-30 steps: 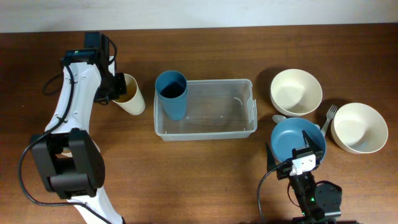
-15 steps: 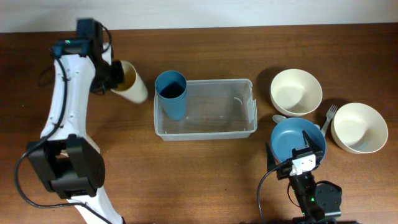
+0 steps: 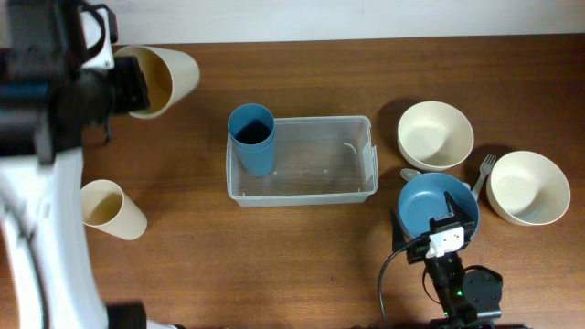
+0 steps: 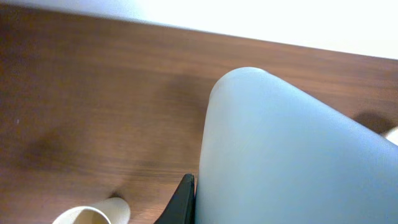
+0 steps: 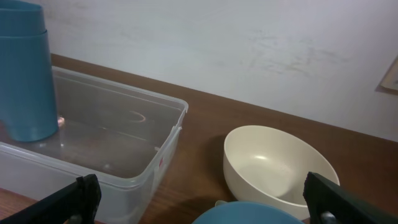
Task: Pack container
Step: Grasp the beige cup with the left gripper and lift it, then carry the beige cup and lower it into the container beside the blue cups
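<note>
Cup in the air: we see the lifted cup, cream and tipped on its side above the table's far-left corner. The left gripper is clamped on it, and one dark finger shows beside it in the wrist view. It is not yet packed.
Second cup: the standing cup, also cream, is upright on the wood and well apart from the bin. We judge it left to do.
Packed so far: the blue cup stands upright in the left end of the container.
Container: it is a clear bin at mid-table, and the rest of its floor is bare.
Right of the bin: two cream bowls, the blue bowl and a fork all lie outside it.
Right gripper: it sits low by the blue bowl, fingers spread wide, holding nothing.
Progress: we judge it early, with one item in.
Table: dark brown wood grain.
Room: a plain pale wall runs behind the far edge.
</note>
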Tool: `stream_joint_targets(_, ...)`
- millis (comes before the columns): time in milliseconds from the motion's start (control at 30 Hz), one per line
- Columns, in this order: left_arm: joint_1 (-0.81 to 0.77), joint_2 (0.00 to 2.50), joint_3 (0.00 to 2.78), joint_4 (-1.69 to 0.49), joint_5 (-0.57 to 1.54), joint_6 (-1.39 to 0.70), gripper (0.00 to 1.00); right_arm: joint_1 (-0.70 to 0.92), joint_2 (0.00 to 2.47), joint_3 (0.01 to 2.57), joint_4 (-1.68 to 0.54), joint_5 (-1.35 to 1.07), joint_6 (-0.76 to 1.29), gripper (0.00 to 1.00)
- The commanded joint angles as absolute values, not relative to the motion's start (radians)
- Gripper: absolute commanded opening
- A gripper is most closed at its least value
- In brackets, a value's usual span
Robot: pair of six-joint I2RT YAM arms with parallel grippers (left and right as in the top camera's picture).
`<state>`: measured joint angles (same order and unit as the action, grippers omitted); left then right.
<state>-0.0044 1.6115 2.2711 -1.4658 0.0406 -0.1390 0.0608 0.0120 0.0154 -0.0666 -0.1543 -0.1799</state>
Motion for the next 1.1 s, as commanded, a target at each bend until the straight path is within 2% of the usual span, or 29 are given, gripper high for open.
stream_joint_targets(0, -0.092, 1.540, 2.283, -1.499, 0.090, -0.102, 0.01, 0.065, 0.004, 0.009, -0.070, -0.146, -0.176, 0.99)
stream_joint_targets(167, -0.334, 1.523, 2.277, -1.629, 0.074, 0.037, 0.01, 0.065, 0.004, 0.009, -0.070, -0.146, -0.176, 0.99)
stream_joint_targets(267, -0.385, 1.540, 2.254, -1.655, 0.054, 0.093, 0.02, 0.065, 0.004, 0.009, -0.070, -0.146, -0.176, 0.99)
stream_joint_targets(767, -0.406, 1.668, 1.978, -1.613, 0.018, 0.125, 0.01, 0.065, 0.004, 0.009, -0.070, -0.146, -0.176, 0.99)
stream_joint_targets(933, -0.406, 1.676, 1.927, -1.586, -0.093, 0.047, 0.02, 0.065, 0.004, 0.009, -0.070, -0.146, -0.176, 0.99)
stream_joint_targets(1067, -0.406, 1.677, 1.906, -1.559, -0.102, 0.037, 0.02, 0.065, 0.004, 0.009, -0.070, -0.146, -0.176, 0.99)
